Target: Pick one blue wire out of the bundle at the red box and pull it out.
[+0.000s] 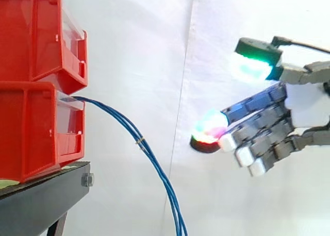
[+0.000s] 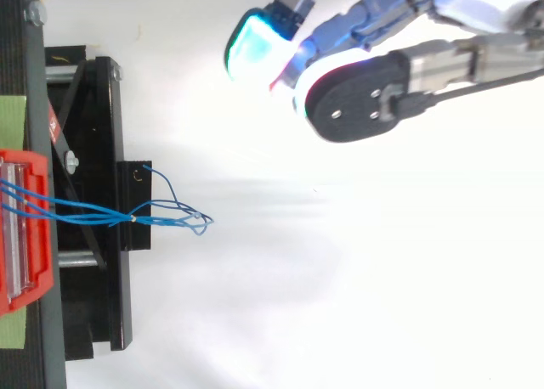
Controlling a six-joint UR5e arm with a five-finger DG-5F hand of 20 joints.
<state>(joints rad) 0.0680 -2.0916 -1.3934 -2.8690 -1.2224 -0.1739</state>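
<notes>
The upper bin [image 1: 31,35] and the lower bin [image 1: 31,133] were both plain red, each with a clear, colourless front panel. The wires [image 1: 157,166] were blue, bound by a small tie [image 1: 139,140] that looked yellowish, though it was too small to be sure. The stand [image 1: 41,202] was black, with a strip of pale green tape [image 2: 12,121] on it. The curtain [image 1: 134,50] was white. The hand [image 1: 305,108] had a white palm and dark blue-grey fingers. One pad [image 1: 251,67] glowed green and cyan, another [image 1: 210,127] mixed red, green and magenta, and the rest [image 1: 227,142] were white.

We see bright, even light on the white curtain [image 1: 129,50]. From above, glare washes out the frame's centre.
</notes>
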